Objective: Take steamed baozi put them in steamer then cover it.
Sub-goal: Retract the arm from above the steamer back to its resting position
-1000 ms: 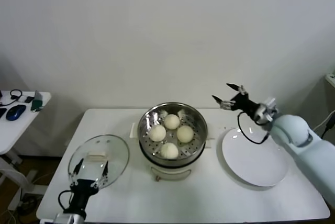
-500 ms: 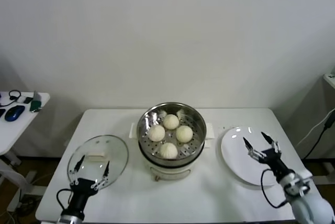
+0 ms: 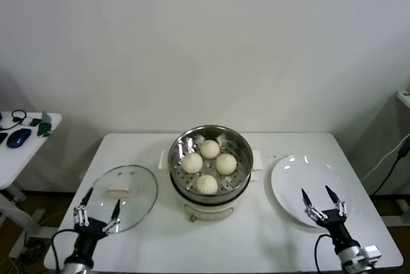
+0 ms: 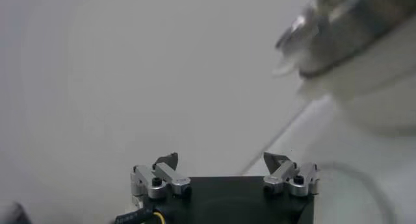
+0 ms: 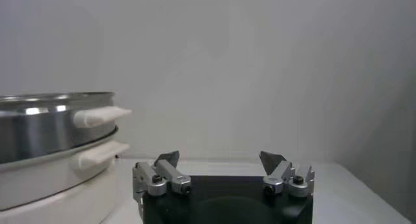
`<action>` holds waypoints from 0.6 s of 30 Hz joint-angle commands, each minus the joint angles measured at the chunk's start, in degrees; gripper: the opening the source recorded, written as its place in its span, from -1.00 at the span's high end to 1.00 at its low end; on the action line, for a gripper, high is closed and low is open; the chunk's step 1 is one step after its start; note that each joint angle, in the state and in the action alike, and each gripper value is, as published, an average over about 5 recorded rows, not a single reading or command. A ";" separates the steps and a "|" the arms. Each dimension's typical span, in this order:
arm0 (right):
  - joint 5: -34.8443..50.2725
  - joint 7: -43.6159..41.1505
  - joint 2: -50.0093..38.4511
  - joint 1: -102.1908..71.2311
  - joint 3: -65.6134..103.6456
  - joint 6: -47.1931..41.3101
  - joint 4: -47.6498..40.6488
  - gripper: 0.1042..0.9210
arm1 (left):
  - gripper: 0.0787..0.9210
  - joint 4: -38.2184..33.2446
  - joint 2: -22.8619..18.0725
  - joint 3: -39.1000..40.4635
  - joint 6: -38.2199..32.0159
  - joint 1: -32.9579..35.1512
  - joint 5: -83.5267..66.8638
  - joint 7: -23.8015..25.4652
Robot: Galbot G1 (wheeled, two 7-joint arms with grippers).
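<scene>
The steel steamer sits mid-table on its cream pot base, uncovered, with several steamed baozi resting on its perforated floor. The glass cover lies flat on the table to the left, handle up. My left gripper hovers open and empty at the cover's near edge. My right gripper is open and empty over the near edge of the white plate. The left wrist view shows open fingers and the steamer off to one side. The right wrist view shows open fingers level with the steamer.
The white plate right of the steamer holds nothing. A small side table at the far left carries a mouse and headphones. A plain wall stands behind the table, and both grippers are low near the table's front edge.
The right arm swung from a raised pose behind the plate down to the plate's near edge. The left gripper barely moved, still hovering at the cover's near edge. Both stayed open.
</scene>
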 commanded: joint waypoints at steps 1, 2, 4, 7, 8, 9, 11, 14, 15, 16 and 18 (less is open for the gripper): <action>-4.12 0.87 4.53 -2.18 -0.03 2.23 -0.20 -0.76 | -0.77 7.12 2.32 0.66 11.73 -3.69 34.48 -16.26; -4.22 0.91 4.73 -2.12 -0.08 2.23 -0.24 -0.76 | -0.77 7.96 2.37 0.92 12.49 -4.09 35.22 -16.29; -4.28 0.97 5.07 -2.03 -0.17 2.20 -0.33 -0.76 | -0.77 9.51 2.30 1.37 13.28 -4.87 36.44 -16.38; -4.48 0.97 5.40 -2.00 -0.36 2.15 -0.55 -0.76 | -0.77 11.70 1.99 2.22 14.04 -6.36 38.16 -16.58; -4.59 0.94 5.48 -2.00 -0.41 2.13 -0.63 -0.76 | -0.77 12.40 1.87 2.51 14.17 -6.97 38.79 -16.70; -4.69 0.91 5.55 -2.01 -0.45 2.12 -0.70 -0.76 | -0.77 13.14 1.76 2.79 14.26 -7.63 39.39 -16.84; -4.81 0.89 5.71 -2.03 -0.47 2.10 -0.74 -0.76 | -0.77 14.38 1.62 3.25 14.38 -8.81 40.23 -17.05; -4.85 0.93 5.95 -2.12 -0.45 2.12 -0.58 -0.76 | -0.77 16.73 1.58 3.79 14.51 -10.79 41.19 -17.15; -4.87 0.95 6.03 -2.16 -0.44 2.13 -0.52 -0.76 | -0.77 17.61 1.60 3.98 14.47 -11.47 41.37 -17.18; -4.92 0.95 6.11 -2.20 -0.43 2.13 -0.47 -0.76 | -0.77 18.50 1.62 4.15 14.37 -12.14 41.46 -17.26; -5.04 0.95 6.28 -2.29 -0.38 2.16 -0.39 -0.76 | -0.77 19.99 1.67 4.46 14.14 -13.25 41.52 -17.37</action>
